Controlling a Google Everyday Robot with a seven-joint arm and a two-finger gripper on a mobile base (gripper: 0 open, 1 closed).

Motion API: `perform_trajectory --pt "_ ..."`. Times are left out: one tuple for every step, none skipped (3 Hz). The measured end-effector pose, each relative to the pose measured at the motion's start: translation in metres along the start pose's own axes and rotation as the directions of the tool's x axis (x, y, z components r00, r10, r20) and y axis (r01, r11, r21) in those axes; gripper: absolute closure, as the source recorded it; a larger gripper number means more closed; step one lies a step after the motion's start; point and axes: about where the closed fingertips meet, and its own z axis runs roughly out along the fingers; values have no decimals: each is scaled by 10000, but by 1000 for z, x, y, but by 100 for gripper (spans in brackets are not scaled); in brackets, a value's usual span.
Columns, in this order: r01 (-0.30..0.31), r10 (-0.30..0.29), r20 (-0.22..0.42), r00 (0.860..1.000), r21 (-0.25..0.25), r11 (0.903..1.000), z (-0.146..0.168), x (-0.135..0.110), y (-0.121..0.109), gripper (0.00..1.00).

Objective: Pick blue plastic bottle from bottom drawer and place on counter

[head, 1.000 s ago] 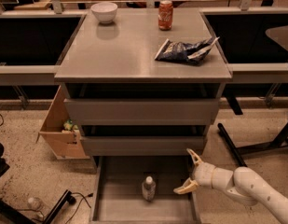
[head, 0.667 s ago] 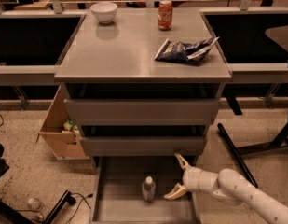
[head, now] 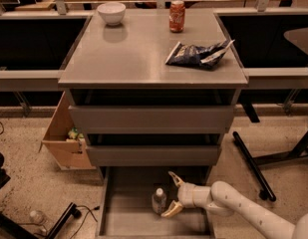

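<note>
While the bottom drawer (head: 138, 223) stands pulled out toward me at the near foot of the cabinet, I judge the task to be in its early part. The blue plastic bottle (head: 159, 201) stands upright near the middle of the drawer floor, not yet lifted. My gripper (head: 169, 195) is down inside the drawer just right of the bottle, at the end of the white arm (head: 243, 208) that reaches in from the near right. Its two fingers are spread wide, one toward the far side and one toward the near side. The bottle sits just beyond their tips rather than between them, so the gripper holds nothing. I cannot tell whether a fingertip touches the bottle. What is left, as I see it, is the whole grasp, the lift clear of the drawer, and the carry up to the counter (head: 138, 59). As far as I can see, the bottom drawer holds only the bottle. The two upper drawers (head: 151, 118) show their flat fronts and I cannot see into them. On the counter sit a white bowl (head: 111, 12) at the far left, a red soda can (head: 177, 16) at the far edge and a crumpled chip bag (head: 198, 55) on the right. On the floor left of the cabinet, an open cardboard box (head: 61, 151) holds a few small items I cannot make out.
</note>
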Motion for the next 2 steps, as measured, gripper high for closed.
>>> perform_trajectory --pt "-190 192 70 9998 -270 9995 29 22 -5 0" --pt "-314 321 157 9994 -443 9985 50 35 -6 0"
